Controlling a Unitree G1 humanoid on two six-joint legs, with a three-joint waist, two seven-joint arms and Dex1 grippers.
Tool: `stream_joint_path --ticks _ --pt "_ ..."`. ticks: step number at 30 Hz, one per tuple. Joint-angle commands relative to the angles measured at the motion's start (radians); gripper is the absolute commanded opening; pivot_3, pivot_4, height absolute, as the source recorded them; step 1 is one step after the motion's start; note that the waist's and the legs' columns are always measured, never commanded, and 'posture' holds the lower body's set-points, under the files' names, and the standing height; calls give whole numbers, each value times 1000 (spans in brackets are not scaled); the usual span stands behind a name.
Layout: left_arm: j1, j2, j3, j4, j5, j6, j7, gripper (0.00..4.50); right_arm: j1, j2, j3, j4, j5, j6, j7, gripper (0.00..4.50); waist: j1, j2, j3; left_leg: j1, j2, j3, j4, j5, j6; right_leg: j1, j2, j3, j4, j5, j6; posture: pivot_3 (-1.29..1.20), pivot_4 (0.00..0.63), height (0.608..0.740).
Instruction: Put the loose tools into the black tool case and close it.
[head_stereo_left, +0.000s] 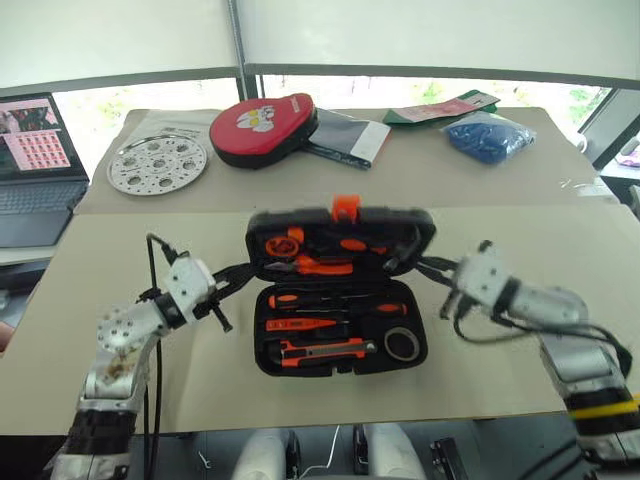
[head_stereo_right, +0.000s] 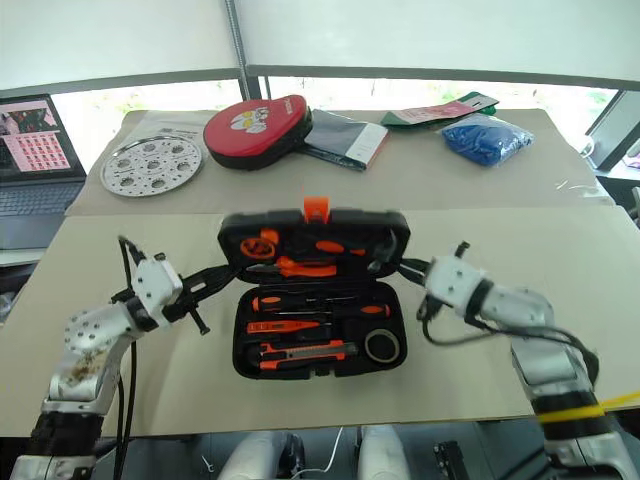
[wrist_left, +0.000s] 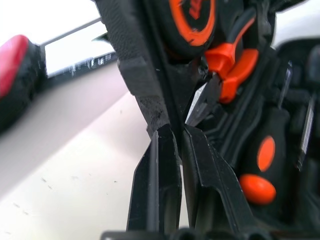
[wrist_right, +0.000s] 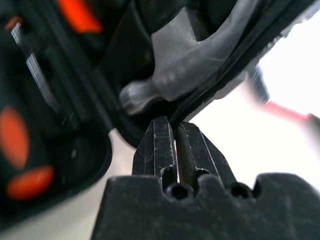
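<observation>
Between both tools (head_stereo_left: 238, 272) (head_stereo_left: 430, 265), pinched at its edges, stands the black tool case's (head_stereo_left: 340, 300) lid.

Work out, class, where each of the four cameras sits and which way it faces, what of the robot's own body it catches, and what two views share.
Left eye view: on the head, facing forward and down at the black tool case; both arms show.
Right eye view: beside it, same scene.
Left wrist view: along the left gripper, its fingers shut on the case lid's edge.
Right wrist view: along the right gripper, shut on the lid's other edge, by the hammer.
Shared: the pliers appear in the left eye and left wrist views.
</observation>
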Motion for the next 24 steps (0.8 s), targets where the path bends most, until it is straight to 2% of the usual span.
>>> stream_joint_path --ticks 1,3,5,7,8,12,14,17,21,23,24 --pt "54 40 12 40 42 -178 -15 376 79 -53 -26 105 -152 -217 -80 0 0 0 0 1 0 0 0 0 0 0 0 1 1 0 0 0 150 740" --pt "82 64 -3 64 52 -217 -33 1049 112 -64 -14 141 -114 -252 -51 0 0 0 0 6 1 -3 0 0 0 4 0 3 2 0 0 0 150 740" --pt "104 78 15 98 49 -219 -14 1792 140 -80 -17 162 -88 -261 -36 765 5 0 0 15 1 -4 -2 -1 2 13 -1 4 1 -2 0 0 150 740" --pt "120 102 31 115 16 -189 -26 2704 155 -100 -35 164 -85 -280 -45 1434 17 -1 0 15 1 -5 -2 -4 6 13 -3 3 1 -3 0 0 150 740" --pt "124 122 40 120 -11 -151 -41 3015 167 -113 -54 158 -61 -283 -38 1731 19 -1 1 14 1 -5 -2 -4 7 12 -4 3 1 -3 0 0 150 740" --pt "99 156 50 129 -86 -33 -72 3031 224 -154 -108 95 58 -242 13 3057 16 -1 1 14 1 -4 -1 -4 7 11 -5 4 2 -2 0 0 150 740" --pt "66 158 38 122 -108 34 -79 3031 275 -173 -136 35 149 -163 56 2900 20 -1 1 14 1 -4 -1 -4 7 11 -5 4 2 -2 0 0 150 740" --pt "-7 137 16 95 -155 170 -68 2286 424 -222 -188 -121 334 11 160 2109 30 -1 1 13 2 -6 -1 -4 7 12 -5 3 2 -2 0 0 150 740" --pt "-96 114 -33 69 -167 302 -71 685 613 -269 -232 -315 428 189 234 687 33 -1 1 12 2 -8 -1 -5 8 13 -5 2 1 -2 0 0 150 740" --pt "-136 101 -59 69 -156 343 -68 63 677 -270 -233 -382 420 226 252 123 32 -2 1 13 2 -8 0 -5 8 13 -5 2 1 -1 0 0 150 740" --pt "-155 94 -72 72 -156 364 -71 0 695 -266 -226 -411 411 255 247 21 29 -2 1 13 2 -8 -1 -5 9 13 -5 2 1 -2 0 0 150 740"
